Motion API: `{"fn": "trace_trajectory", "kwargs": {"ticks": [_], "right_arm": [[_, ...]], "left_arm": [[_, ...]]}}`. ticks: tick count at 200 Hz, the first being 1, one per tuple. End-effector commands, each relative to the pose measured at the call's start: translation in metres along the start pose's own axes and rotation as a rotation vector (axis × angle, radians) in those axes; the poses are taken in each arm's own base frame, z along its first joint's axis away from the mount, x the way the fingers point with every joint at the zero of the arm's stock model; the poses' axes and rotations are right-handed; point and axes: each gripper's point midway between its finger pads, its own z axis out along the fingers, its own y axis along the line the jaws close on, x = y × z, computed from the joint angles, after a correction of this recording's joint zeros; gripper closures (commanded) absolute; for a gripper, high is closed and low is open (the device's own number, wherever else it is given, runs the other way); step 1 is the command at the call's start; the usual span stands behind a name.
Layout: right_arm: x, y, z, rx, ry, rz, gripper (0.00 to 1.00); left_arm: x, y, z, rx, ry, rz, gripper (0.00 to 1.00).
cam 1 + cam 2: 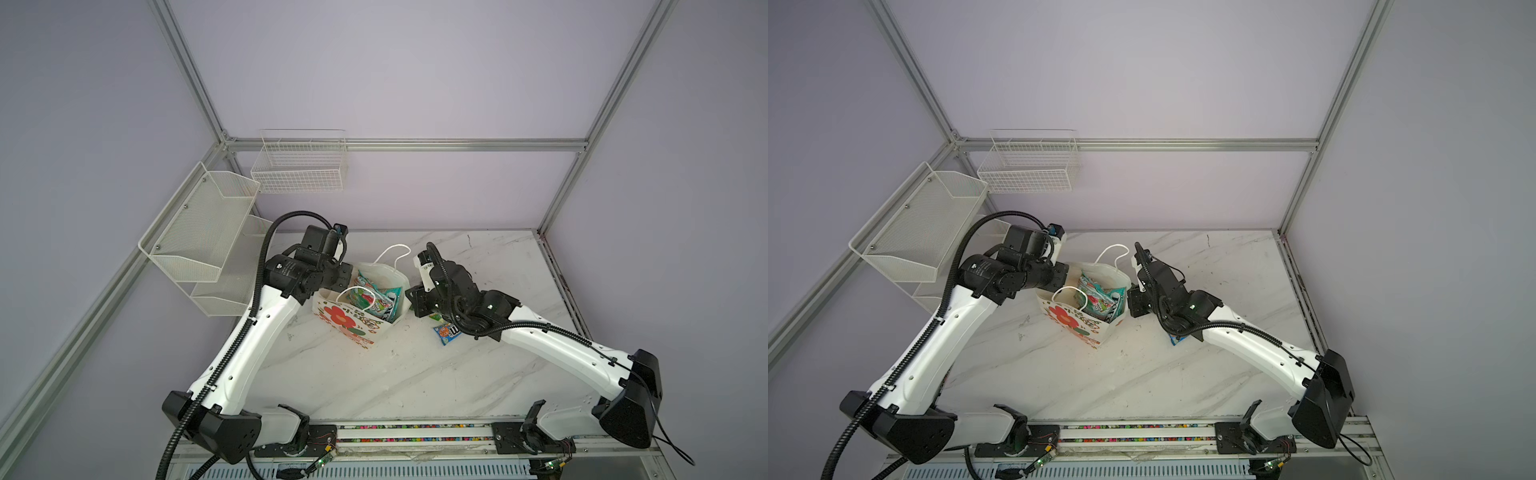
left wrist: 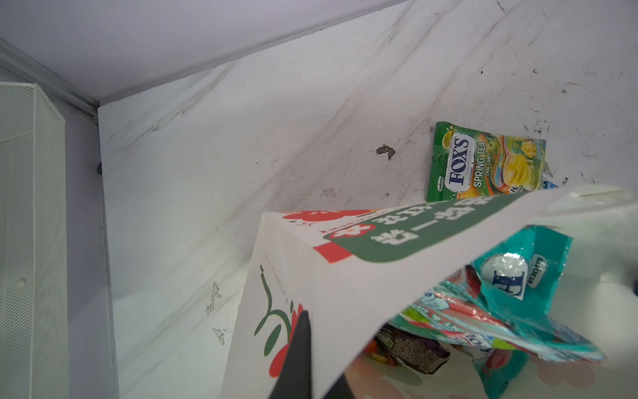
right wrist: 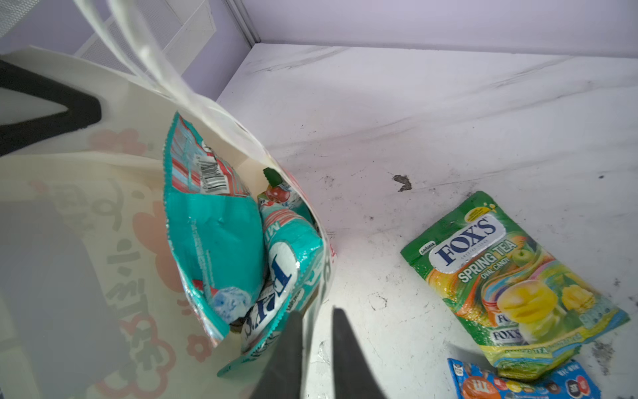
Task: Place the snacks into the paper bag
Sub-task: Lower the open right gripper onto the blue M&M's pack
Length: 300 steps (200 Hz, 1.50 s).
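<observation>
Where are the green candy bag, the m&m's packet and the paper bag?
green candy bag [image 3: 511, 276]: right wrist view, front middle.
m&m's packet [image 3: 518, 387]: right wrist view, front.
paper bag [image 1: 345, 322]: a top view, flowered side.

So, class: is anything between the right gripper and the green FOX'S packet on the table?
Nothing visible: bare table lies between the right gripper and the green FOX'S packet. The open jaws straddle the wall of the paper bag, though.

Scuffed marble tabletop [image 1: 374, 374] — a white mesh rack [image 1: 199, 232] and wire basket [image 1: 299, 174] hang near its far left corner
</observation>
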Motion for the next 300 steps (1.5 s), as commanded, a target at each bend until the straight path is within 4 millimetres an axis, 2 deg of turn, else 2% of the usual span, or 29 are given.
{"fn": "trace_trajectory", "kwargs": {"ticks": [1,9,24,53,91,122,155,188,228,300], "right_arm": [[-0.034,0.003,-0.021,0.001,-0.102,-0.013,0.34],[-0.037,0.003,-0.024,0.000,-0.111,-0.016,0.24],[-0.040,-0.003,-0.030,0.025,-0.131,-0.008,0.13],[-0.035,-0.031,-0.038,0.086,-0.142,0.041,0.03],[-0.024,-0.076,-0.036,0.142,-0.117,0.137,0.03],[-0.012,-0.112,-0.026,0.189,-0.078,0.219,0.03],[0.013,-0.157,-0.017,0.284,-0.036,0.325,0.03],[0.038,-0.189,-0.012,0.345,0.004,0.400,0.03],[0.061,-0.203,-0.007,0.367,0.043,0.465,0.03],[0.104,-0.204,0.007,0.363,0.150,0.606,0.03]], "left_arm": [[0.004,0.001,0.007,-0.008,0.009,-0.023,1.00],[0.003,0.001,0.006,-0.008,0.006,-0.025,1.00],[0.000,0.001,0.003,-0.005,-0.005,-0.027,1.00],[-0.003,0.004,-0.002,-0.019,-0.013,-0.025,1.00],[-0.006,0.005,-0.006,-0.021,-0.023,-0.025,1.00],[-0.011,0.001,-0.013,0.007,-0.046,-0.035,1.00],[-0.015,0.000,-0.022,0.022,-0.070,-0.042,1.00],[-0.016,-0.004,-0.029,0.054,-0.086,-0.053,1.00],[-0.021,-0.008,-0.036,0.085,-0.107,-0.061,1.00],[-0.026,-0.012,-0.046,0.113,-0.133,-0.073,1.00]]}}
